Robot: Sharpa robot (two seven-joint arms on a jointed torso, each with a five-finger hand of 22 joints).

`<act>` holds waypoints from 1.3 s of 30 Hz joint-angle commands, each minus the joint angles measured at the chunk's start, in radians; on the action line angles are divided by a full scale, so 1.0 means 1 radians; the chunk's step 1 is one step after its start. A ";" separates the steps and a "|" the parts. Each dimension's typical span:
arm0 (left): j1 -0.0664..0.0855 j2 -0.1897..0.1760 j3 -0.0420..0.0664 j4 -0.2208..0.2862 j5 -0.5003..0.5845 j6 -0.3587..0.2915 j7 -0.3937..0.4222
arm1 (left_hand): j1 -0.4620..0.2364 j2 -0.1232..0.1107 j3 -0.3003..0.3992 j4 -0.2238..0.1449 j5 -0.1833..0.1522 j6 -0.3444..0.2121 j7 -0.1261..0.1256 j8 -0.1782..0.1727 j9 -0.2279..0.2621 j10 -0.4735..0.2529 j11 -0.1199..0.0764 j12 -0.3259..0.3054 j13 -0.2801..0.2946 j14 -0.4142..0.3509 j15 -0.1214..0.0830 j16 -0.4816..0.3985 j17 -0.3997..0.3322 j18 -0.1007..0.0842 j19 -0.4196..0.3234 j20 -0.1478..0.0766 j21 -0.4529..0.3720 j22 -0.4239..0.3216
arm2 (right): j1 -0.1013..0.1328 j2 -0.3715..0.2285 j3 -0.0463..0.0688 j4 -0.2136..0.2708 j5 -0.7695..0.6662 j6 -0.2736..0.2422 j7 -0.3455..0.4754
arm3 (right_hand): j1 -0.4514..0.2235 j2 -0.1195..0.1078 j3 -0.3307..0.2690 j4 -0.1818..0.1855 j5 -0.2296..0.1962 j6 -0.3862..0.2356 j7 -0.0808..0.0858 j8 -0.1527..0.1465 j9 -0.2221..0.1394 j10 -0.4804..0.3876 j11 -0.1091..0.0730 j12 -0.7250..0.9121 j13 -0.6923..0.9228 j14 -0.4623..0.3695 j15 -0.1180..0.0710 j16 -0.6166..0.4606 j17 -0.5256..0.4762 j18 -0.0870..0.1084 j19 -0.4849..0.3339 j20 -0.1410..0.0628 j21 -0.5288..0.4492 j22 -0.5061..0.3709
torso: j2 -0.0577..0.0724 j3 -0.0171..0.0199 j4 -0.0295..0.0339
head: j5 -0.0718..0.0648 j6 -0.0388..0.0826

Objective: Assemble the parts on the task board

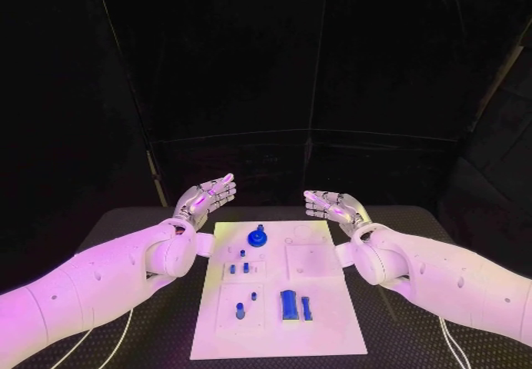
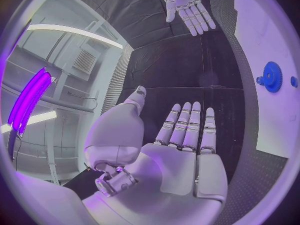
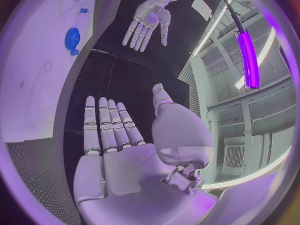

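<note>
The white task board lies in the middle of the black table. Small blue parts sit on it: a round geared piece near the far end, short pegs in the middle, and a blue block with a thin bar beside it near the front. My left hand hovers beyond the board's far left corner, palm facing inward, fingers spread, holding nothing. My right hand hovers beyond the far right corner, also spread and empty. The left wrist view shows the geared piece and my right hand. The right wrist view shows the geared piece and my left hand.
The black table extends on both sides of the board. Dark curtains stand behind it. White cables run along the table near my arms.
</note>
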 commanded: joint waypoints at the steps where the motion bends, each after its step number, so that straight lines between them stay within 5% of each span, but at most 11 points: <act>1: 0.009 -0.017 -0.012 0.059 0.029 -0.137 0.036 | -0.282 0.009 -0.092 -0.036 -0.062 -0.189 -0.076 -0.013 -0.011 -0.200 -0.099 -0.012 -0.010 -0.178 -0.070 -0.067 -0.036 -0.040 -0.118 -0.059 -0.014 -0.097 | 0.019 -0.023 -0.016 0.069 0.126 -0.132 0.082 | -0.301 -0.010 0.013 -0.012 -0.031 -0.199 -0.038 -0.014 -0.038 -0.208 -0.079 -0.042 -0.078 -0.209 -0.037 -0.049 -0.044 -0.043 -0.194 -0.045 -0.063 -0.045 | -0.005 0.0151 -0.0032 | 0.010 0.008; 3: 0.015 -0.038 -0.030 0.125 0.043 -0.214 0.051 | -0.343 0.009 -0.092 -0.036 -0.062 -0.231 -0.076 -0.013 -0.011 -0.244 -0.099 -0.012 -0.010 -0.216 -0.070 -0.067 -0.112 -0.040 -0.143 -0.072 -0.014 -0.118 | 0.036 -0.049 -0.037 0.136 0.187 -0.194 0.118 | -0.362 -0.010 0.013 -0.012 -0.031 -0.240 -0.047 -0.014 -0.046 -0.251 -0.079 -0.051 -0.078 -0.253 -0.037 -0.059 -0.053 -0.053 -0.234 -0.054 -0.076 -0.054 | -0.005 0.0151 -0.0032 | 0.010 0.008; 4: 0.018 -0.046 -0.038 0.151 0.049 -0.244 0.057 | -0.364 0.009 -0.092 -0.036 -0.062 -0.245 -0.076 -0.013 -0.011 -0.259 -0.099 -0.012 -0.010 -0.230 -0.070 -0.067 -0.112 -0.047 -0.152 -0.076 -0.014 -0.125 | 0.042 -0.058 -0.045 0.160 0.209 -0.216 0.130 | -0.384 -0.010 0.013 -0.012 -0.031 -0.255 -0.119 -0.014 -0.118 -0.266 -0.079 -0.053 -0.078 -0.268 -0.037 -0.063 -0.056 -0.053 -0.248 -0.058 -0.081 -0.057 | -0.005 0.0151 -0.0032 | 0.010 0.008; 8: 0.026 -0.071 -0.059 0.229 0.067 -0.335 0.075 | -0.429 0.009 -0.092 -0.036 -0.062 -0.289 -0.076 -0.013 -0.011 -0.306 -0.099 -0.012 -0.010 -0.271 -0.070 -0.067 -0.112 -0.051 -0.180 -0.089 -0.014 -0.148 | 0.059 -0.083 -0.066 0.226 0.269 -0.277 0.164 | -0.454 -0.010 0.013 -0.012 -0.031 -0.301 -0.119 -0.014 -0.118 -0.315 -0.079 -0.130 -0.078 -0.316 -0.037 -0.074 -0.135 -0.064 -0.293 -0.068 -0.095 -0.068 | -0.005 0.0151 -0.0032 | 0.010 0.008; 9: 0.028 -0.077 -0.065 0.247 0.071 -0.356 0.079 | -0.448 0.009 -0.092 -0.036 -0.062 -0.301 -0.076 -0.013 -0.011 -0.319 -0.099 -0.012 -0.010 -0.283 -0.070 -0.067 -0.112 -0.051 -0.188 -0.093 -0.014 -0.154 | 0.063 -0.088 -0.071 0.241 0.282 -0.291 0.172 | -0.472 -0.010 0.013 -0.012 -0.031 -0.313 -0.119 -0.014 -0.118 -0.328 -0.079 -0.130 -0.078 -0.329 -0.037 -0.078 -0.135 -0.063 -0.305 -0.139 -0.099 -0.138 | -0.005 0.0151 -0.0032 | 0.010 0.008; 10: 0.030 -0.085 -0.071 0.271 0.076 -0.384 0.085 | -0.471 0.009 -0.092 -0.036 -0.062 -0.317 -0.076 -0.013 -0.011 -0.336 -0.099 -0.012 -0.010 -0.298 -0.070 -0.067 -0.112 -0.126 -0.196 -0.100 -0.014 -0.162 | 0.068 -0.095 -0.076 0.258 0.298 -0.307 0.181 | -0.494 -0.010 0.013 -0.012 -0.031 -0.327 -0.119 -0.014 -0.118 -0.342 -0.079 -0.130 -0.078 -0.344 -0.037 -0.081 -0.135 -0.063 -0.318 -0.139 -0.103 -0.138 | -0.005 0.0151 -0.0032 | 0.010 0.008; 11: 0.032 -0.089 -0.075 0.286 0.079 -0.400 0.088 | -0.487 0.009 -0.092 -0.036 -0.062 -0.328 -0.076 -0.013 -0.011 -0.347 -0.099 -0.012 -0.010 -0.307 -0.070 -0.067 -0.112 -0.126 -0.203 -0.103 -0.014 -0.168 | 0.070 -0.098 -0.080 0.268 0.307 -0.316 0.186 | -0.512 -0.010 0.013 -0.012 -0.031 -0.339 -0.119 -0.014 -0.118 -0.355 -0.079 -0.130 -0.078 -0.357 -0.037 -0.153 -0.135 -0.063 -0.330 -0.139 -0.107 -0.138 | -0.005 0.0151 -0.0032 | 0.010 0.008; 12: 0.033 -0.093 -0.079 0.298 0.082 -0.415 0.091 | -0.504 0.009 -0.092 -0.036 -0.062 -0.339 -0.076 -0.013 -0.011 -0.359 -0.099 -0.012 -0.010 -0.318 -0.070 -0.067 -0.112 -0.126 -0.210 -0.105 -0.014 -0.173 | 0.072 -0.101 -0.082 0.275 0.313 -0.323 0.190 | -0.530 -0.010 0.013 -0.012 -0.031 -0.351 -0.119 -0.014 -0.118 -0.368 -0.079 -0.130 -0.078 -0.369 -0.037 -0.153 -0.135 -0.139 -0.340 -0.139 -0.111 -0.138 | -0.005 0.0151 -0.0032 | 0.010 0.008; 14: 0.035 -0.099 -0.084 0.318 0.086 -0.437 0.095 | -0.533 0.009 -0.092 -0.036 -0.062 -0.359 -0.076 -0.013 -0.011 -0.380 -0.099 -0.012 -0.010 -0.336 -0.070 -0.067 -0.112 -0.126 -0.221 -0.113 -0.014 -0.183 | 0.074 -0.104 -0.085 0.284 0.321 -0.331 0.194 | -0.559 -0.010 0.013 -0.012 -0.031 -0.371 -0.119 -0.014 -0.118 -0.387 -0.079 -0.130 -0.078 -0.390 -0.037 -0.153 -0.135 -0.139 -0.360 -0.139 -0.117 -0.138 | -0.005 0.0151 -0.0032 | 0.010 0.008; 15: 0.036 -0.102 -0.086 0.325 0.088 -0.446 0.097 | -0.542 0.009 -0.092 -0.036 -0.062 -0.365 -0.076 -0.013 -0.011 -0.386 -0.099 -0.012 -0.010 -0.342 -0.070 -0.067 -0.112 -0.126 -0.226 -0.184 -0.014 -0.187 | 0.075 -0.105 -0.085 0.285 0.323 -0.332 0.195 | -0.572 -0.010 0.013 -0.012 -0.031 -0.379 -0.119 -0.014 -0.118 -0.396 -0.079 -0.130 -0.078 -0.398 -0.037 -0.153 -0.135 -0.139 -0.368 -0.139 -0.120 -0.138 | -0.005 0.0151 -0.0032 | 0.010 0.008; 39: 0.037 -0.105 -0.089 0.336 0.090 -0.459 0.100 | -0.760 0.009 -0.092 -0.036 -0.062 -0.511 -0.076 -0.013 -0.011 -0.538 -0.099 -0.012 -0.010 -0.476 -0.070 -0.067 -0.112 -0.126 -0.370 -0.184 -0.014 -0.304 | 0.075 -0.105 -0.085 0.285 0.323 -0.332 0.195 | -0.796 -0.010 0.013 -0.012 -0.031 -0.528 -0.119 -0.014 -0.118 -0.553 -0.079 -0.130 -0.078 -0.553 -0.037 -0.153 -0.135 -0.139 -0.513 -0.139 -0.195 -0.138 | -0.005 0.0151 -0.0032 | 0.010 0.008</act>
